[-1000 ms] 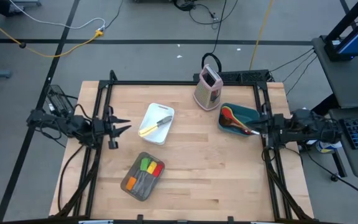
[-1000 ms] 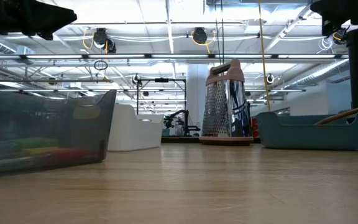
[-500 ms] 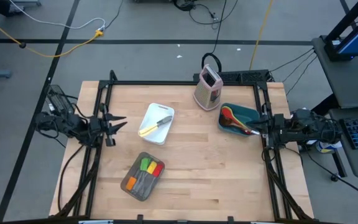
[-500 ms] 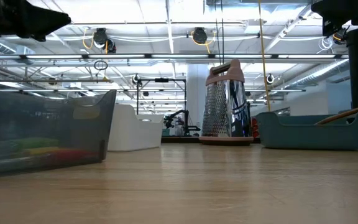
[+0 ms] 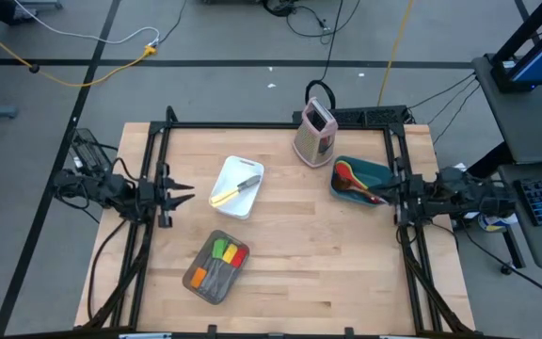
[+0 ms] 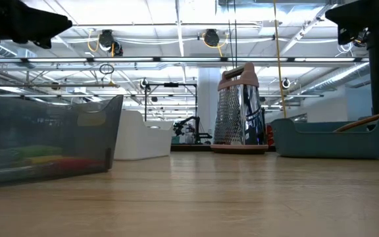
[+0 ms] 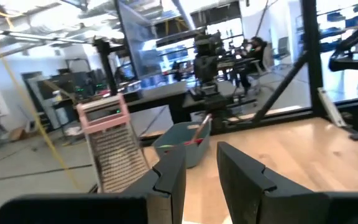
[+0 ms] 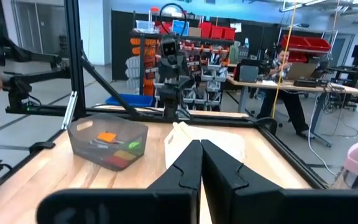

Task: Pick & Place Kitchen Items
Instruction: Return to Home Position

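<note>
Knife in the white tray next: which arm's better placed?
Left, probably. The left gripper sits open over the table's left side, nearer the knife in the white tray; the right gripper is shut beside the teal bin.

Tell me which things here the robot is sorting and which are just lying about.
Part of the job: knife in the white tray; spatulas in the grey bin; spoons in the teal bin.
Just lying about: grater, tray, both bins.
Idle at the sides: left gripper, right gripper.
</note>
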Robot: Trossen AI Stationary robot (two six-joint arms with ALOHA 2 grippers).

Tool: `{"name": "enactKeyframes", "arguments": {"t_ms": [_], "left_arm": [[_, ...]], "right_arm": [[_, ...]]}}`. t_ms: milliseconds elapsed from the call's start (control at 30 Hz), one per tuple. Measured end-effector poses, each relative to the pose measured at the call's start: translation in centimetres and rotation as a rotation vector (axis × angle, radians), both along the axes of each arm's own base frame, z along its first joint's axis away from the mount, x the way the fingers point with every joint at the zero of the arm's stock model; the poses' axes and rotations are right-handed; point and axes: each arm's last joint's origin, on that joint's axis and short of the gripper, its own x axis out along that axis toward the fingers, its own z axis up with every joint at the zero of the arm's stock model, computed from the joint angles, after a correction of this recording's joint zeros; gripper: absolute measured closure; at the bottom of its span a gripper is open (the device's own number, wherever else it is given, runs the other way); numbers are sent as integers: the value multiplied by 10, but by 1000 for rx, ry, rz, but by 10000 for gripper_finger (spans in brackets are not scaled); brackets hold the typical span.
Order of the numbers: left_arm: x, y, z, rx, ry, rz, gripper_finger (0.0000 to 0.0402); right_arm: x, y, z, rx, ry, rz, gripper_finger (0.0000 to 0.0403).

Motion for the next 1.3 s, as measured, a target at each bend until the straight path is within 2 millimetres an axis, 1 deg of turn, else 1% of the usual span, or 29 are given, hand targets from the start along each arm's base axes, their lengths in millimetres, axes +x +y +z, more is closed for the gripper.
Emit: {"name": "enactKeyframes", "arguments": {"t_ms": [200, 300, 433, 533, 667, 867, 1033, 1233, 1300], "left_arm": [[0, -1, 0, -25, 0, -33, 305], [1, -2, -3, -22, 5, -78, 305], [6, -6, -18, -23, 14, -133, 305], [10, -7, -30, -24, -1, -126, 305], [13, -6, -39, -18, -3, -95, 305], [13, -6, -38, -32, -6, -93, 305], [13, -6, -41, -44, 17, -86, 305], [13, -6, -42, -51, 26, -72, 305], [13, -6, -42, -51, 27, -72, 305]], "right_arm": [[11, 1, -17, 0, -4, 2, 399], [15, 1, -23, 1, -5, 2, 399], [17, 1, -28, 23, 5, 3, 399], [18, 2, -31, 50, 10, 7, 399], [19, 3, -32, 50, 7, 57, 399], [22, 4, -35, 50, -30, 82, 399], [28, 5, -49, 65, -44, 84, 399], [35, 5, -68, 83, -111, 88, 399], [35, 5, -66, 84, -143, 90, 398]]}}
